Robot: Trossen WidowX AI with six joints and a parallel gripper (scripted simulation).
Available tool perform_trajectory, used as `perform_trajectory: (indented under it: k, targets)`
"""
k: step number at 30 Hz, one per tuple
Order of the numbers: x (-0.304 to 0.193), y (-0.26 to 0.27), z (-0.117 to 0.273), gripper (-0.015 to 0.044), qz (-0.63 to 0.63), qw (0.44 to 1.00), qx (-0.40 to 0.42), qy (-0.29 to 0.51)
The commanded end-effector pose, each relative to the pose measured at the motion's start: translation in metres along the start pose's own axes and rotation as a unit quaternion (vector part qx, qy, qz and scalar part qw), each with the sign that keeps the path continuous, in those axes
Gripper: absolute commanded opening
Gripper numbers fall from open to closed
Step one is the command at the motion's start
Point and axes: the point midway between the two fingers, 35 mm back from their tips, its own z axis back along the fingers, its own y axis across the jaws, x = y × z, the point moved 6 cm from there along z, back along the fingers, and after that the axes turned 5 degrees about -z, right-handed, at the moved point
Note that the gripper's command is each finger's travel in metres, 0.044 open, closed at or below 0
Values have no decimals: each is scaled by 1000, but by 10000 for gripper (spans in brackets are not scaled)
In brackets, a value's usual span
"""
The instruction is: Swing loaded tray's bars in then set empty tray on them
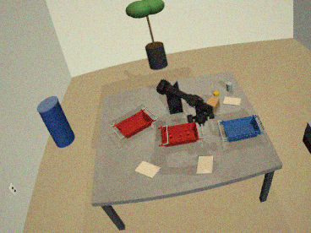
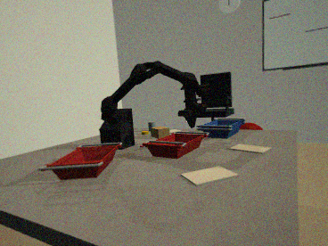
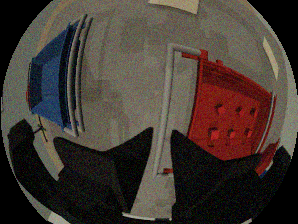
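Note:
The loaded red tray (image 1: 182,142) (image 2: 165,152) (image 3: 225,82) holds several small red blocks. Its left bar (image 1: 167,135) (image 3: 270,117) lies across the top near the left end. Its right bar (image 1: 201,132) (image 3: 166,100) is out beyond the right end. The empty red tray (image 1: 136,123) (image 2: 77,171) stands to the left, its bars out over its ends. My gripper (image 1: 203,122) (image 2: 192,126) (image 3: 161,132) is empty, its fingers a little apart, above the loaded tray's right end. In the wrist view the right bar shows between the fingertips, below them; contact is not visible.
A blue tray (image 1: 241,128) (image 2: 225,130) (image 3: 49,85) with wire bars stands to the right. A wooden block (image 1: 213,102) (image 2: 160,132), a yellow piece (image 1: 215,93) and a grey cup (image 1: 229,87) are behind. Flat pale cards (image 1: 147,169) (image 1: 204,165) (image 1: 231,100) lie on the table.

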Motion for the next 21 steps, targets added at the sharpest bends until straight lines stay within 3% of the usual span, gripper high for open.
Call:
perform_trajectory:
  k: [1, 10, 21]
  targets:
    - [-3, -1, -28, 85, 4, 1000, -8, 7]
    - [-4, -2, -50, 85, 4, 1000, -9, 7]
    - [-2, -20, -21, 85, 5, 1000, -9, 7]
